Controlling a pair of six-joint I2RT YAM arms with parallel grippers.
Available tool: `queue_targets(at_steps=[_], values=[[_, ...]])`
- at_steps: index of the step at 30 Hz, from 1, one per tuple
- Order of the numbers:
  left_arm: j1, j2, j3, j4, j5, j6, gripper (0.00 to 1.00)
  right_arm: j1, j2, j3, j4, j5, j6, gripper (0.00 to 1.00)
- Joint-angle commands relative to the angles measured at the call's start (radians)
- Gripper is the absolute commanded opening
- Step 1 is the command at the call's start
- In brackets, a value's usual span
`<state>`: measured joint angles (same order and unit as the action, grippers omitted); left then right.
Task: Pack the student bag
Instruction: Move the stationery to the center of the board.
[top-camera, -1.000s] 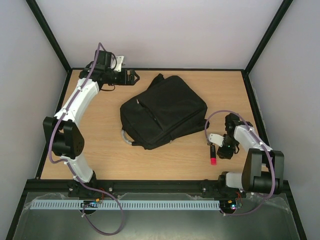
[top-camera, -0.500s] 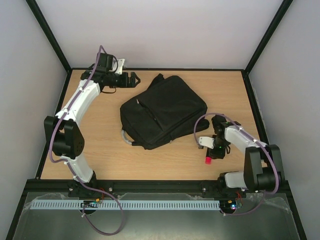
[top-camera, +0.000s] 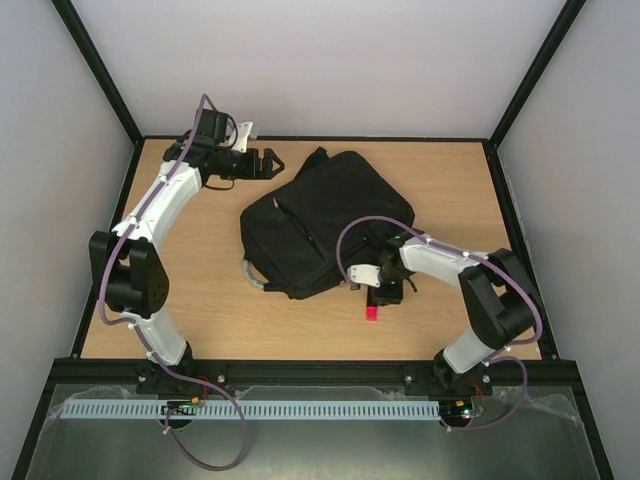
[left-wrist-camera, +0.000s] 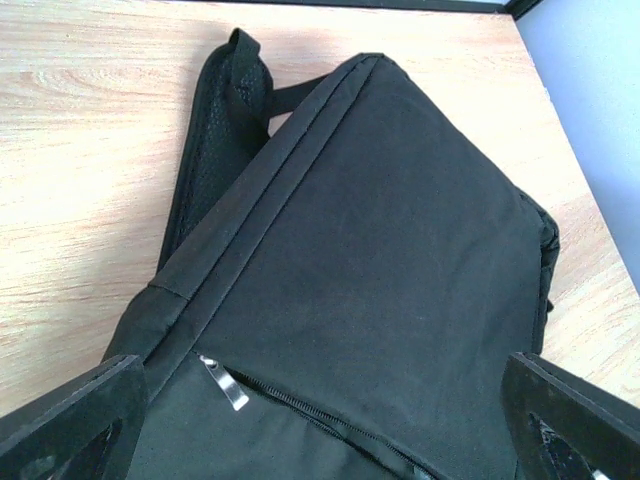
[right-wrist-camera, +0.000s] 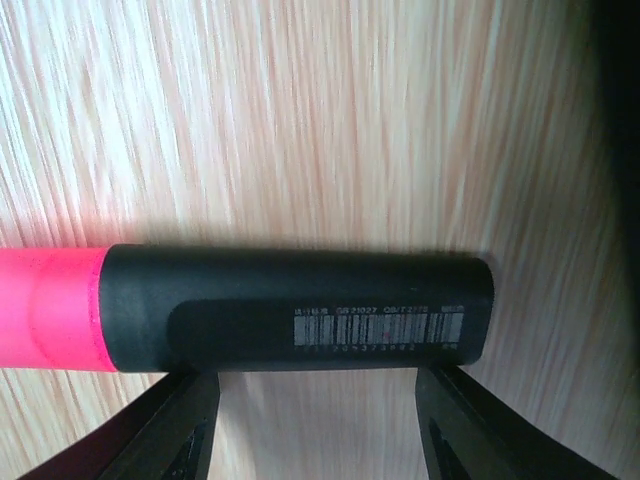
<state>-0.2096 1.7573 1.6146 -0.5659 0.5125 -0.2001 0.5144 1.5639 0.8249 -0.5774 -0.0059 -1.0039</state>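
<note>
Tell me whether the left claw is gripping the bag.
No, the left claw stands wide open over the student bag, nothing pinched between its fingers.

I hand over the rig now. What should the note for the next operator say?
Left gripper: open, empty, at the far-left corner of the student bag.
Right gripper: half open at a black marker with a pink cap, beside the bag's near edge.
Done: marker reached.
Left: the visible zip looks closed; probably open the bag, put the marker in, close it.
</note>
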Motion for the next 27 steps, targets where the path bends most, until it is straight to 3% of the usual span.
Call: queue_targets(at_steps=[1, 10, 13, 16, 22, 27], values=[[0.000, -0.042, -0.016, 0.000, 0.031, 0.026, 0.99, 0.105, 0.122, 0.064, 0.034, -0.104, 0.108, 0.55], [0.026, -0.077, -0.064, -0.014, 0.022, 0.053, 0.99, 0.175, 0.322, 0.351, -0.036, -0.253, 0.283, 0.52], [0.036, -0.078, -0.069, -0.050, 0.058, 0.133, 0.99, 0.172, 0.330, 0.403, -0.065, -0.273, 0.329, 0.51], [0.037, -0.084, -0.079, -0.136, 0.080, 0.262, 0.97, 0.157, 0.306, 0.409, -0.081, -0.280, 0.343, 0.51], [0.031, -0.197, -0.242, -0.209, 0.114, 0.420, 0.78, 0.088, 0.204, 0.382, -0.158, -0.301, 0.298, 0.49], [-0.060, -0.241, -0.314, -0.286, 0.076, 0.538, 0.71, 0.013, 0.076, 0.309, -0.172, -0.323, 0.286, 0.49]])
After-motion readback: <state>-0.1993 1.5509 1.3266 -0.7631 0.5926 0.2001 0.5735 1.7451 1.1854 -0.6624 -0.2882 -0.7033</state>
